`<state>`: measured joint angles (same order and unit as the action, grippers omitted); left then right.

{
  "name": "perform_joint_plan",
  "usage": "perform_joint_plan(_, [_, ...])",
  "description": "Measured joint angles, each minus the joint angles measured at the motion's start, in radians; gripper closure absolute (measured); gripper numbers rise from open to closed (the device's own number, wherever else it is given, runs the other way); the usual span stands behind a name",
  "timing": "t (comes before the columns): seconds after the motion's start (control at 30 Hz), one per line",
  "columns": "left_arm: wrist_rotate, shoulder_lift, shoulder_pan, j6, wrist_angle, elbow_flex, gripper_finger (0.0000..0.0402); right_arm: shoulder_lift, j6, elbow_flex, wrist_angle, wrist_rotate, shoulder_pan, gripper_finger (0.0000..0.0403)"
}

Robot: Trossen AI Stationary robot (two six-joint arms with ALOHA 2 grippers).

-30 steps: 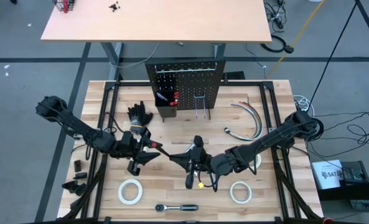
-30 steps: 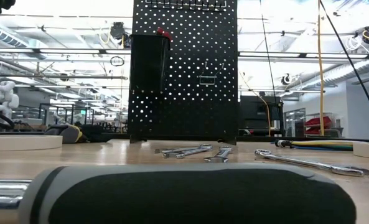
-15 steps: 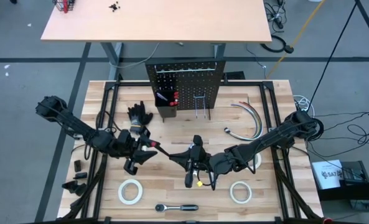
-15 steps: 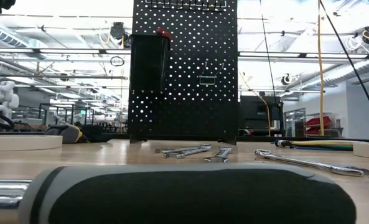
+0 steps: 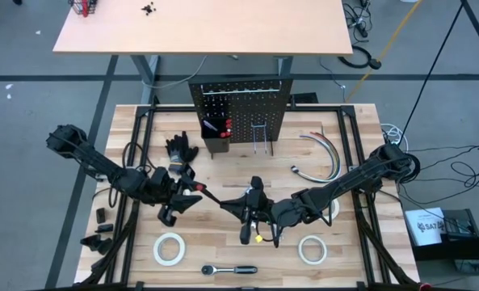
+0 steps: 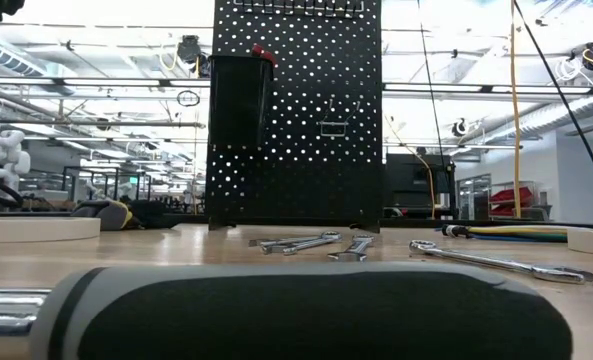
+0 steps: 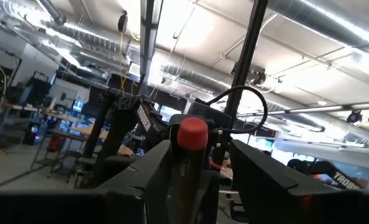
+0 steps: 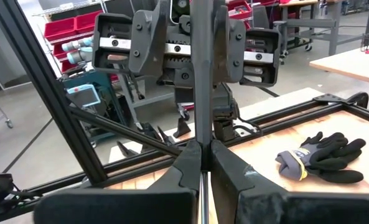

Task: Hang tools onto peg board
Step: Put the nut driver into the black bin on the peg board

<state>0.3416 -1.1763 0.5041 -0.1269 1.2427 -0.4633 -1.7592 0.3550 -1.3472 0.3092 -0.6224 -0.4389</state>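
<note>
**Both grippers meet over a red-capped screwdriver, mid-table**

L gripper (image 5: 192,194) sits left of table centre, fingers spread round the handle end of a red-capped screwdriver (image 7: 191,138); wrist view shows the red cap between the two fingers (image 7: 148,168), fairly wide apart, contact w/ handle can't be told for sure. R gripper (image 5: 241,207) is near table centre, fingers pinched fully together on the thin metal shaft (image 8: 200,93) of the same tool, which runs betw. the two grippers.

Peg board (image 5: 241,113) stands upright at the far edge of the table (image 5: 360,129), middle. Its black bin (image 5: 216,133) holds screwdrivers w/ red and black handles; wire hook (image 5: 261,133) on the board's right half.

Wrenches (image 6: 321,242) lie flat on the table in front of the board, per low view. Ratchet (image 5: 231,269) lies at the near edge, centre. Two tape rolls: one (image 5: 168,248) near-left, one (image 5: 312,250) near-right. Black gloves (image 5: 180,149) lie left of the board. Curved cables (image 5: 328,153) toward the far-right corner.
</note>
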Motion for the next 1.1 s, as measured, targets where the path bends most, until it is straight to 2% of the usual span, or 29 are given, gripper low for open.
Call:
perform_joint_plan(0.6, [0.054,0.000,-0.001,-0.023,-0.002,0.000,0.0241,0.000,0.000,0.000,-0.014,-0.001,0.000,0.0393])
perform_joint_plan(0.77, [0.056,0.000,-0.001,-0.016,-0.008,0.000,0.0281,0.000,0.000,0.000,-0.017,-0.001,0.000,0.0393])
perform_joint_plan(1.0, [0.057,0.000,-0.001,-0.016,-0.030,0.000,0.0366,0.000,0.003,0.000,-0.020,-0.007,0.001,0.0393])
perform_joint_plan(1.1, [0.057,0.000,-0.001,-0.013,-0.034,0.000,0.0366,0.000,0.003,0.000,-0.027,-0.005,0.001,0.0392])
